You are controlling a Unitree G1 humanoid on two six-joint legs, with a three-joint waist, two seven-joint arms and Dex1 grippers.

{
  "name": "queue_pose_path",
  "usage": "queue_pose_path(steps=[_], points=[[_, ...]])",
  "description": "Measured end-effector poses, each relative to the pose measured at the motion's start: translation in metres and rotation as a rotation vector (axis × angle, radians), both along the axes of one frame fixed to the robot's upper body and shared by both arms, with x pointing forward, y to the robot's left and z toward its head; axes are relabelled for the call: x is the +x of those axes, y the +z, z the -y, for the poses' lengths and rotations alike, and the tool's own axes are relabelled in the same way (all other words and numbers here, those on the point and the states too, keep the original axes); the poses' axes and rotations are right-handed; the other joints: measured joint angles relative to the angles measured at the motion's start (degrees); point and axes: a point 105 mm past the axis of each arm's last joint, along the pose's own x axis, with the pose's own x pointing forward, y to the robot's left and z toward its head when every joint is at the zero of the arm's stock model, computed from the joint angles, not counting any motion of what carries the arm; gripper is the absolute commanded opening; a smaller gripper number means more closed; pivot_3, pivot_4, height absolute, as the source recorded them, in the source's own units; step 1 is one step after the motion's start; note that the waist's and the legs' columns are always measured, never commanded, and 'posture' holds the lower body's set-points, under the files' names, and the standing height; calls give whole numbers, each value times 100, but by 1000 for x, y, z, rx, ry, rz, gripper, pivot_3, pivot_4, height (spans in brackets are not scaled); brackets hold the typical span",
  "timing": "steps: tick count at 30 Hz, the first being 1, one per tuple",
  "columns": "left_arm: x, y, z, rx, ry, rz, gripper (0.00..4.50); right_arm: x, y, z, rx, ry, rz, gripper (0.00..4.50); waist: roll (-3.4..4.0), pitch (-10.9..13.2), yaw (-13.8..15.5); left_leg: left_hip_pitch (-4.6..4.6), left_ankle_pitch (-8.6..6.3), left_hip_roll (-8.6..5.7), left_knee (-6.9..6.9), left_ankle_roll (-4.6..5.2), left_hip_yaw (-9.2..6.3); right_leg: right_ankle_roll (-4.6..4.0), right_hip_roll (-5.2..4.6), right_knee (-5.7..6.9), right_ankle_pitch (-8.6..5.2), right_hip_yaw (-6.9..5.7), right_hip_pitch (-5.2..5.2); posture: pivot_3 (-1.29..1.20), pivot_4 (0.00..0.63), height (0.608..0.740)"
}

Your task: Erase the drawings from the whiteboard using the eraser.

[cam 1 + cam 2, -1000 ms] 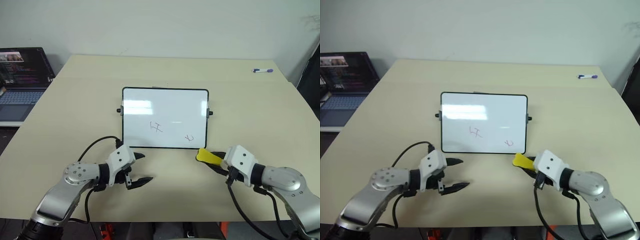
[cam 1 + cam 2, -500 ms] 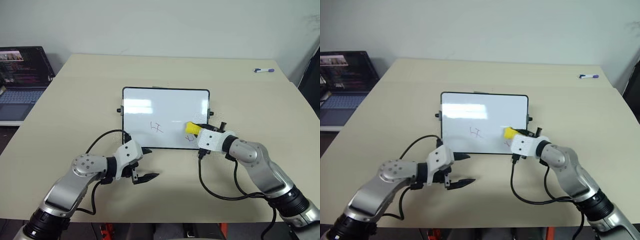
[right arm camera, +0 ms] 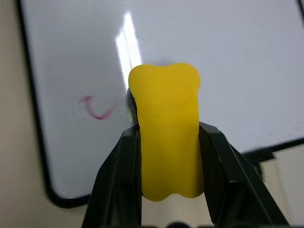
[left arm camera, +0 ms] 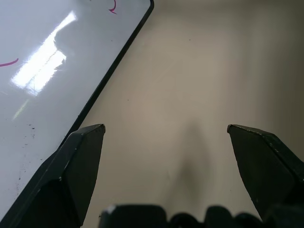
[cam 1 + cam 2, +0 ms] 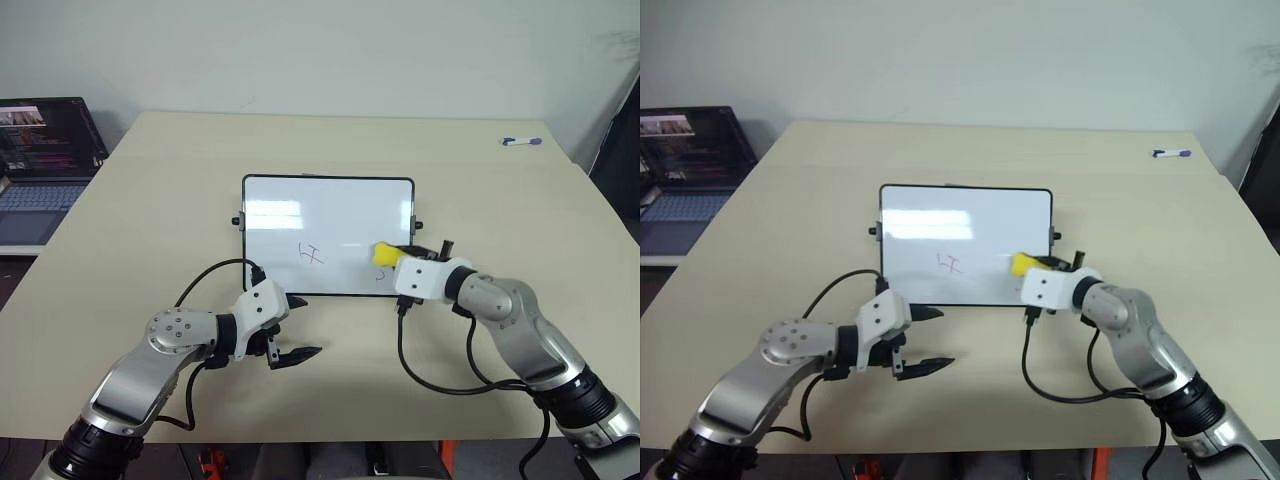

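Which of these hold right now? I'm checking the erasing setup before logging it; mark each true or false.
1. The right gripper is shut on the eraser. True.
2. The left gripper holds the marker pen. False: it is open and holds nothing; the marker pen lies at the table's far right.
3. The whiteboard is wiped clean. False: the drawings remain.
4. A laptop stands off the table's left. True.

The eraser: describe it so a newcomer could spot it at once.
Find the whiteboard in the middle of the table, then its near right corner. There the right gripper is shut on the eraser, the one bright yellow block in the scene.
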Motion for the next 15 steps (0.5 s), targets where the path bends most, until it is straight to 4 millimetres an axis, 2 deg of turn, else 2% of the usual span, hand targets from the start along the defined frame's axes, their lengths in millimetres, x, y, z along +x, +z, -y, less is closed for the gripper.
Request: queue_pose_path(steps=[2, 5, 8, 15], points=[[0, 0, 0, 0, 0, 0, 4500, -2, -2, 1, -6, 6, -7, 1255, 0, 0, 0, 0, 0, 0, 0, 0, 0, -1, 0, 0, 0, 1, 0, 0, 150, 740], [-1, -1, 0, -1, 1, -3, 4500, -16, -21, 9, -74, 36, -90, 1254, -6, -4, 18, 1, 0, -1, 0, 0, 0, 2, -1, -4, -1, 0, 3, 0, 150, 740], [-1, -2, 0, -1, 3, -8, 4500, -26, -32, 8, -103, 72, -146, 1254, -7, -5, 10, 3, 0, 0, 3, 1, 1, 15, -1, -2, -5, 1, 3, 0, 150, 740], [-2, -2, 0, -1, 2, -10, 4500, -19, -28, -2, -63, 70, -113, 1249, -7, -4, -44, 8, 1, 3, 3, 2, 5, 15, 2, 4, -3, 7, 2, 0, 150, 740]])
